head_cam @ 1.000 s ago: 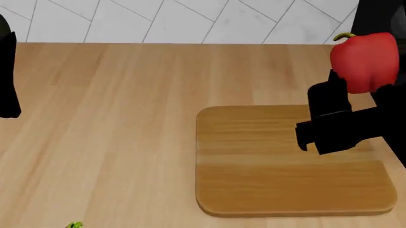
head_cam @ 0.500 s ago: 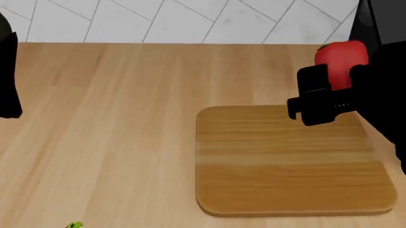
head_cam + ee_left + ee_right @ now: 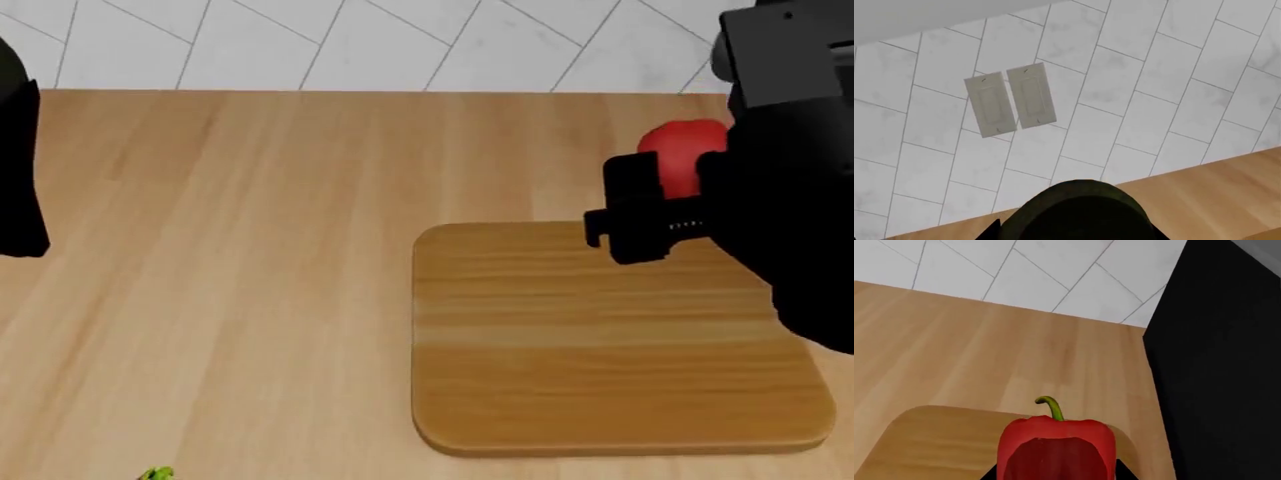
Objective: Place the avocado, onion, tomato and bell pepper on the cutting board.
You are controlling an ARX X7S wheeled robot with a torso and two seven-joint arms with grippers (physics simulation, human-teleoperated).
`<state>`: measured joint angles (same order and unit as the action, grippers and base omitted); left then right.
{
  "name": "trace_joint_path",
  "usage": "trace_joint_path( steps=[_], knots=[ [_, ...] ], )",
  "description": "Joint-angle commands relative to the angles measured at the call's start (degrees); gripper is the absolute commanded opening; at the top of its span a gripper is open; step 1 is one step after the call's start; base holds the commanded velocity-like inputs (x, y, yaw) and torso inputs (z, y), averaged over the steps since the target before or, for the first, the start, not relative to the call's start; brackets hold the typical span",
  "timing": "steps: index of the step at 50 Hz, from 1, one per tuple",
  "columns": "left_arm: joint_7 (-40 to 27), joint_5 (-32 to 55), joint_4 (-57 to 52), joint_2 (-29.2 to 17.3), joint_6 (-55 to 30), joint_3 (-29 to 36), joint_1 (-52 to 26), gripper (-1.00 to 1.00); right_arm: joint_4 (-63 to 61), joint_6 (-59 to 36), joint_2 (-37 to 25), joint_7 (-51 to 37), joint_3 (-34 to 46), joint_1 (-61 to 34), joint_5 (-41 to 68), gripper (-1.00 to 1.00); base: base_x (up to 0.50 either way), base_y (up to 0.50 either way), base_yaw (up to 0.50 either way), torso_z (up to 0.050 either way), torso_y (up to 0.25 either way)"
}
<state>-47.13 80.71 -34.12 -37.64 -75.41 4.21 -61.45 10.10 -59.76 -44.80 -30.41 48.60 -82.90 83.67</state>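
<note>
Mostly hidden behind the right gripper (image 3: pixel 667 195), the bell pepper (image 3: pixel 1056 447) shows only red lobes and a curved olive stem; the fingers grasp it above the cutting board's (image 3: pixel 601 390) far edge. The left gripper (image 3: pixel 1077 220) grips the dark avocado (image 3: pixel 1081 207).

- One bell pepper (image 3: pixel 678 153), red.
- One cutting board (image 3: pixel 601 380), wooden.
- One dark avocado (image 3: pixel 1077 212).
- Two wall switch plates (image 3: pixel 1011 99), side by side.
- One small green thing (image 3: pixel 156 474) at the counter's near edge, too cropped to tell what it is.
</note>
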Motion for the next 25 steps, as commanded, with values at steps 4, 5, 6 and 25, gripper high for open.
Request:
trace_joint_path(
  steps=[4,5,6,25],
  knots=[
    [1.81,-1.03,0.00,0.85,1.92,-1.07,1.10,-1.00,5.37,1.96,4.25,6.88,0.97,0.04,-7.79,-1.00,0.00,0.00,0.00,0.000,0.003],
    [1.85,-1.08,0.02,0.83,1.98,-1.02,1.12,-1.00,5.52,2.00,4.34,6.93,1.14,0.16,-7.97,-1.00,0.00,0.00,0.00,0.000,0.000],
    [1.91,-1.14,0.07,0.82,2.04,-0.97,1.11,-1.00,5.55,2.09,4.33,6.93,1.17,0.44,-7.93,-1.00,0.00,0.00,0.00,0.000,0.000],
    [2.15,-1.40,-0.19,-0.03,3.09,-0.75,1.84,-1.00,7.84,4.69,5.01,7.91,2.00,4.23,-9.13,-1.00,0.00,0.00,0.00,0.000,0.000]
  ],
)
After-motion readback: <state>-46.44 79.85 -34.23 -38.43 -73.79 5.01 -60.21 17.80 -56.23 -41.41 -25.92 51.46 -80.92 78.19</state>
